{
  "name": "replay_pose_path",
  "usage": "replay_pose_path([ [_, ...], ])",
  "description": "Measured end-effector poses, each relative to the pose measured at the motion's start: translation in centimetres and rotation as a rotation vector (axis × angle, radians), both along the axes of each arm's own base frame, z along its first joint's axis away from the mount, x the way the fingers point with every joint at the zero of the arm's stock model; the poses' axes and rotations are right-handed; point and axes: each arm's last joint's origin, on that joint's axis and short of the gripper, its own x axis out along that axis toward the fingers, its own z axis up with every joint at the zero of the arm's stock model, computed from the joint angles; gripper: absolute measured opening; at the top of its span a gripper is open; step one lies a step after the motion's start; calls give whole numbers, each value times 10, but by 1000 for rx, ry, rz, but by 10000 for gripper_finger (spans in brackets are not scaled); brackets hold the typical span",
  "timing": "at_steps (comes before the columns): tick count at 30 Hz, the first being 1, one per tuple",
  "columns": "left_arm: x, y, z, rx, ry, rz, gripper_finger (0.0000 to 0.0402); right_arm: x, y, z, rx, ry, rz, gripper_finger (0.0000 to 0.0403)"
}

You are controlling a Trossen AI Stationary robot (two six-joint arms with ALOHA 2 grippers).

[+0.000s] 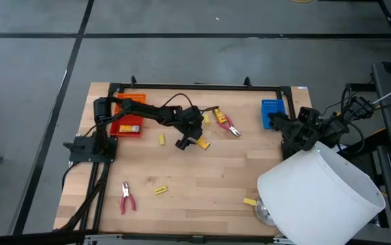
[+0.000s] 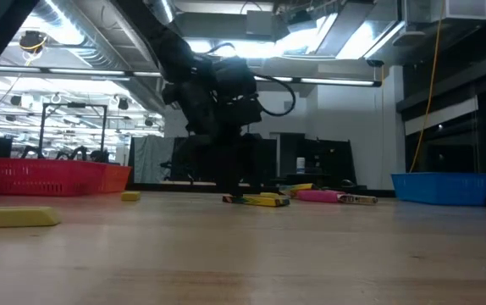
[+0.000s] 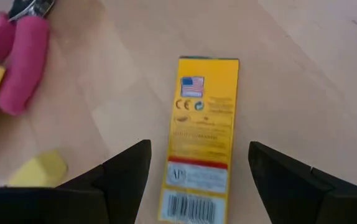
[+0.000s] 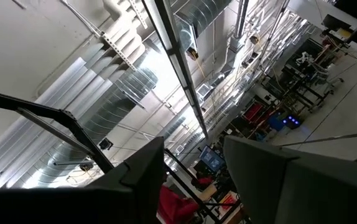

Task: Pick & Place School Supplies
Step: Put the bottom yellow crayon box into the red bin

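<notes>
My left gripper (image 1: 184, 141) (image 3: 198, 149) is open and low over the middle of the table. Its fingers stand on either side of a yellow pack with dark print (image 3: 203, 112) (image 1: 201, 143), which lies flat on the wood; they do not touch it. Pink-handled pliers (image 3: 17, 62) (image 1: 231, 126) lie just beyond, next to a second yellow pack (image 1: 220, 119). A tiny yellow block (image 3: 38, 169) sits beside the gripper. Other pliers (image 1: 126, 197) and yellow blocks (image 1: 160, 190) (image 1: 250, 201) lie toward the near edge. My right gripper (image 1: 280, 124) (image 4: 194, 155) waits open by the blue tray, pointing upward.
An orange tray (image 1: 129, 117) sits at the far left by the left arm's base, and a blue tray (image 1: 272, 112) at the far right. A big white cylinder (image 1: 318, 194) covers the near right corner. Bare wood lies between the near blocks.
</notes>
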Motion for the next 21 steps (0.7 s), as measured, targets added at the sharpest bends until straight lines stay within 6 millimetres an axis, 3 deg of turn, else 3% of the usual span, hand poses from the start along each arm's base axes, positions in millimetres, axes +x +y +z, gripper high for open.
replay_pose_path([
  [10,2,0,-6,-5,2,-4,262,2,1,-2,8,16,-17,173],
  [21,2,-1,-13,-65,36,27,225,3,2,-2,10,16,-13,173],
])
